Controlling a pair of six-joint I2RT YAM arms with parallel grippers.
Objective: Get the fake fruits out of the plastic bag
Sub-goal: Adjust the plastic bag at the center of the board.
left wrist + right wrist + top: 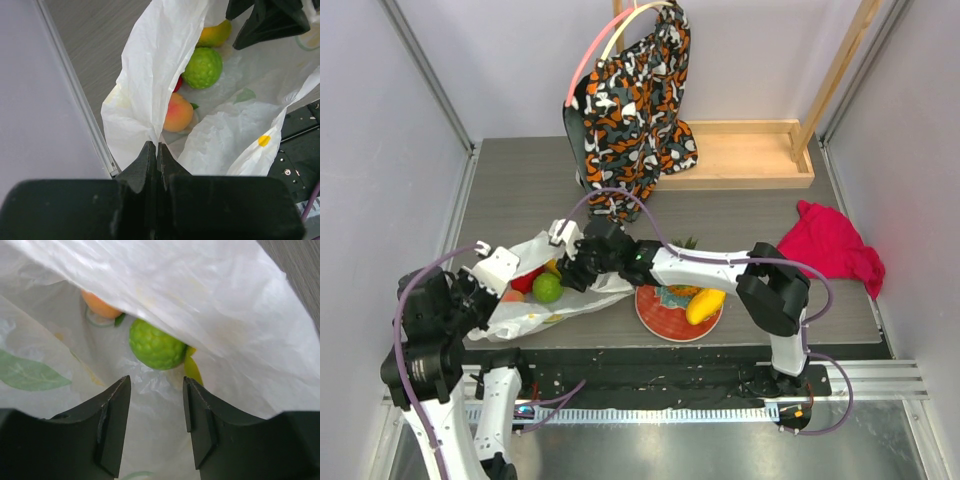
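Low in the overhead view, the two arm bases sit at the table's [520, 190] near edge. The left gripper [508, 288] grasps the left rim of the plastic bag [550, 315], which lies crumpled just left of the plate [655, 320]. The right gripper [570, 275] is at the bag's mouth, beside a lime [547, 288] and a red piece [525, 280]. A yellow fruit [705, 305] lies on the plate, outside the bag. A patterned cloth bag [635, 100] hangs at the back, and a red cloth [830, 250] lies at right. From the left wrist, the left gripper [156, 147] is clenched on a fold of the plastic bag [150, 65]; inside lie a peach [177, 112], the red piece [177, 84], the lime [202, 67] and a yellow mango [216, 34]. From the right wrist, the right gripper [156, 382] has its jaws apart, holding nothing, inside the plastic bag [200, 290]. The lime [156, 347] is just ahead, untouched, and the peach [100, 305] is farther back, half hidden.
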